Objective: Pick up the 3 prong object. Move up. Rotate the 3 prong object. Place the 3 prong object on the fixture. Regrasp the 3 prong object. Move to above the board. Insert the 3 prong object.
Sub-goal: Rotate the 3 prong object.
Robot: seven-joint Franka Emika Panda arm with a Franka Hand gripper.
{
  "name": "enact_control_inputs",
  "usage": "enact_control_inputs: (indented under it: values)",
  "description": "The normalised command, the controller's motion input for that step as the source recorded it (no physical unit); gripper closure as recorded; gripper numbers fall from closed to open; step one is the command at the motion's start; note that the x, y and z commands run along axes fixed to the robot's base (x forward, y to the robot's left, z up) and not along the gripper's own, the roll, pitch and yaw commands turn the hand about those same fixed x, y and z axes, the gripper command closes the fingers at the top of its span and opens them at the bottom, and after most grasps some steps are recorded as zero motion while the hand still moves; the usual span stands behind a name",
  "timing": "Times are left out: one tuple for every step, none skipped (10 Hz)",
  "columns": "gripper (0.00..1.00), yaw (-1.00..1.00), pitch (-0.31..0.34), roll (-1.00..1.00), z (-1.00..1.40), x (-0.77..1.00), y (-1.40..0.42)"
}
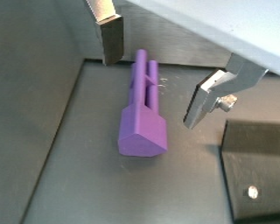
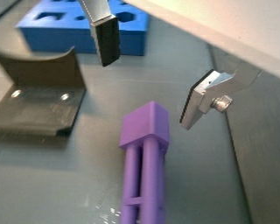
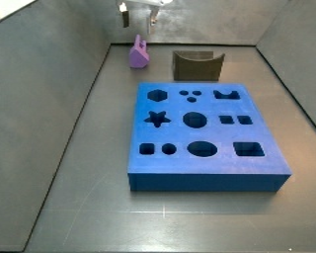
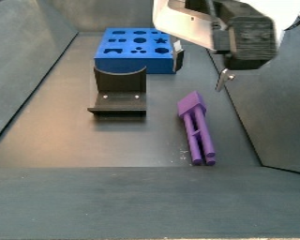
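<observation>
You see the gripper [image 1: 157, 77]: flat silver finger plates [image 2: 205, 98], dark pads [image 2: 108, 42], white-and-black wrist housing [image 4: 216, 26].

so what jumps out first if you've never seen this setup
The big blue board with its shaped cutouts fills the middle of the floor. Beyond it, the light-purple 3 prong object lies flat beside the dark fixture. The hand hovers open above the object, not touching it.

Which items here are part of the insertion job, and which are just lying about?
Part of the job:
- 3 prong object, lying on the floor
- fixture
- board
- gripper, open above the object

Lying about:
- nothing visible
</observation>
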Motion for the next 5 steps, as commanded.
enact_control_inputs:
  values:
    - [0.00,1.00,0.005,0.00,-0.04,0.02,0.00]
    - [0.00,1.00,0.006,0.00,-0.04,0.02,0.00]
    - [0.00,1.00,0.006,0.00,-0.04,0.02,0.00]
    - [0.00,1.00,0.007,0.00,-0.04,0.02,0.00]
    - [0.00,1.00,0.009,0.00,-0.04,0.02,0.00]
